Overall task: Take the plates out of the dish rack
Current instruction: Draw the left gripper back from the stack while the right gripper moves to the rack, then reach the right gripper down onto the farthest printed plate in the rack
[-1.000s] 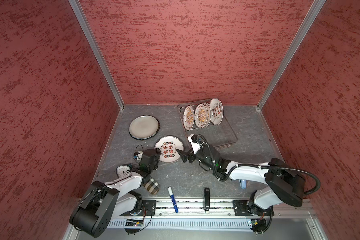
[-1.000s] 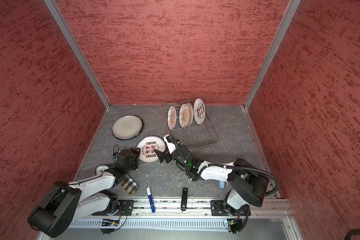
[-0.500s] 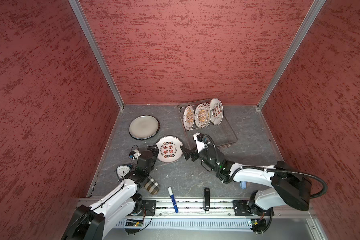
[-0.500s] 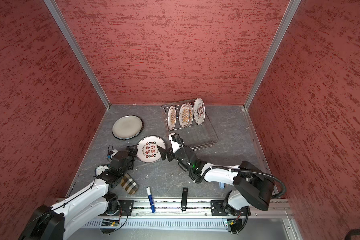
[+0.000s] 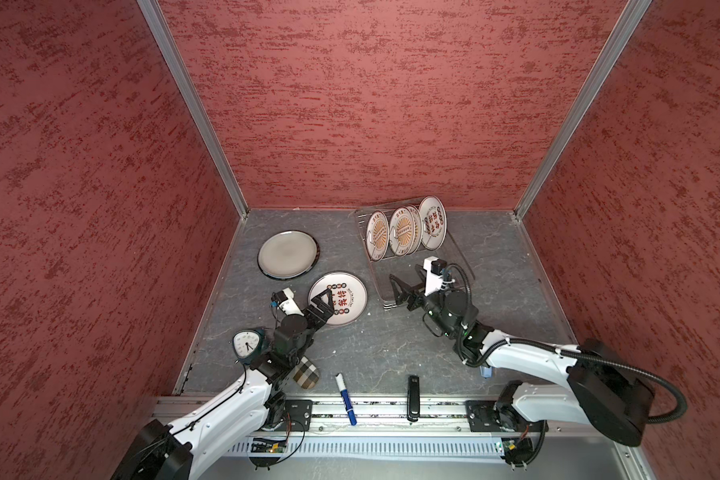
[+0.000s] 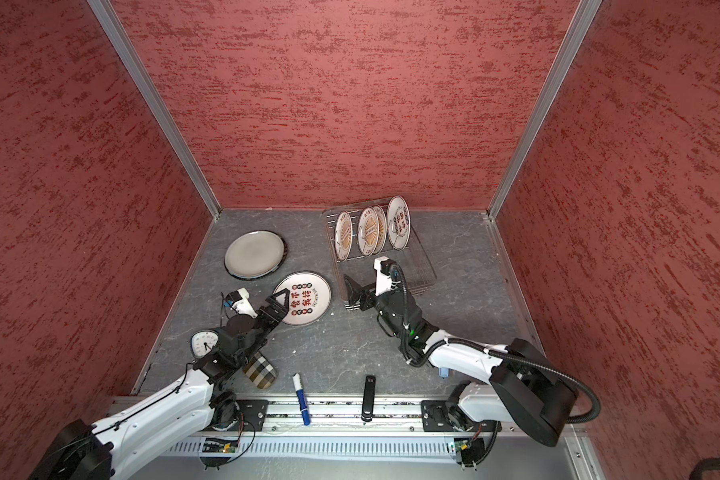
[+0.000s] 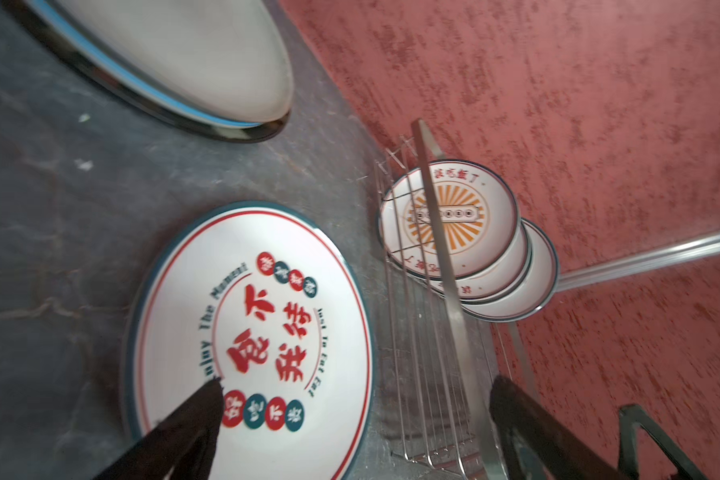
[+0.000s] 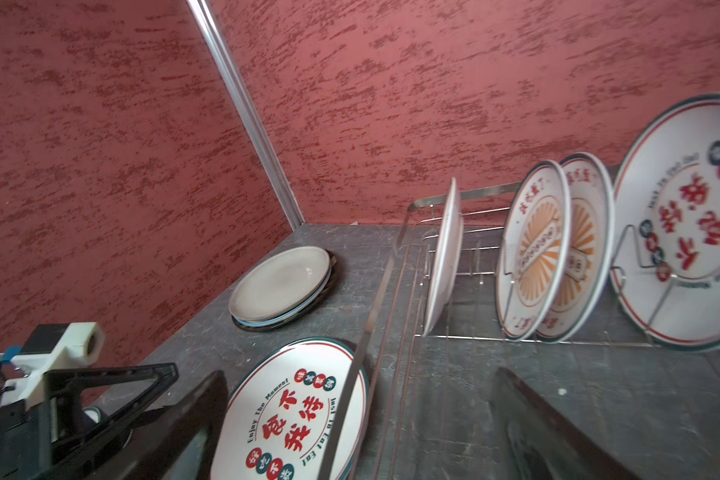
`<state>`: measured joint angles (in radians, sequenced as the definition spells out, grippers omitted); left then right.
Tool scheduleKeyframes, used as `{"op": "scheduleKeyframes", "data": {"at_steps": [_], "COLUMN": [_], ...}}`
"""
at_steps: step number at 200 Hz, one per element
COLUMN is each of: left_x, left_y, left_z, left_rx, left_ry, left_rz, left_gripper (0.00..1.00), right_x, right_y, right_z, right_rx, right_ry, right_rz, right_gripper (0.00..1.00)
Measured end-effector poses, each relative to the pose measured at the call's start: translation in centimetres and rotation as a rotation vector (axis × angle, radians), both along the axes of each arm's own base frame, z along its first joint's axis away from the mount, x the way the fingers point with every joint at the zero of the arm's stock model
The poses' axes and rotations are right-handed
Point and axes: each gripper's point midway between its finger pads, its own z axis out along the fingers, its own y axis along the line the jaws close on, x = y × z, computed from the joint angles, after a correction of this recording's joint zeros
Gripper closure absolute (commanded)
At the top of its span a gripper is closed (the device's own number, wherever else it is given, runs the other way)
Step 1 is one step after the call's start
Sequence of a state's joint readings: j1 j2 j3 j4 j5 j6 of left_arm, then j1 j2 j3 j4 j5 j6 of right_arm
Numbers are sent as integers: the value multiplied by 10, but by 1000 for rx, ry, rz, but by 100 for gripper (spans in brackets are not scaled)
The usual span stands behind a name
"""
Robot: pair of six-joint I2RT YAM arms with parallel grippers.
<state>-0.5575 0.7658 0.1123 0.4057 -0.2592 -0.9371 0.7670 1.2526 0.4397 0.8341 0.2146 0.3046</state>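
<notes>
Lighting was even, bright, from overhead; shadows soft. Both top views were sharp. Wrist views showed motion blur, edge stretching; near fingers (image 7: pixel 184 428) out of focus; grey plate (image 7: pixel 175 54) carried mild sheen.

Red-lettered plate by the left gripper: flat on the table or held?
Flat on the table, not held. The red-lettered plate lies face up outside the dish rack; the left gripper is open at its edge.

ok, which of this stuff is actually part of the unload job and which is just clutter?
Job:
- dish rack
- four plates standing in it
- lettered plate and grey plate, lying flat outside it

Clutter:
- clock
- checked pouch
- blue marker
- small black object
</notes>
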Motion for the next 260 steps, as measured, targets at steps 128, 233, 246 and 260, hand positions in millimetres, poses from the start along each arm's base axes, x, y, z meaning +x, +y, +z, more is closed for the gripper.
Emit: {"op": "scheduleKeyframes", "data": {"at_steps": [128,233,246,260], "left_x": [-25,-40,-43,-45], "left_y": [-81,-102,-106,-110], "left_z": [52,60,63,65], "left_rx": [67,84,85,82], "left_ry": [-316,-383,-401,-413], "left_rz": [-448,-546,-567,-590], "left_gripper": [1,1,1,1], "right_x": [107,195,200,203], "right_y": [-118,-132,-135,-138], "right_z": [58,16,7,-1], "right_rx": [61,-162,-189,-219], "right_ry": [23,256,282,305], "right_rz": [-238,-375,-396,-412], "right_gripper": [1,27,30,34]}}
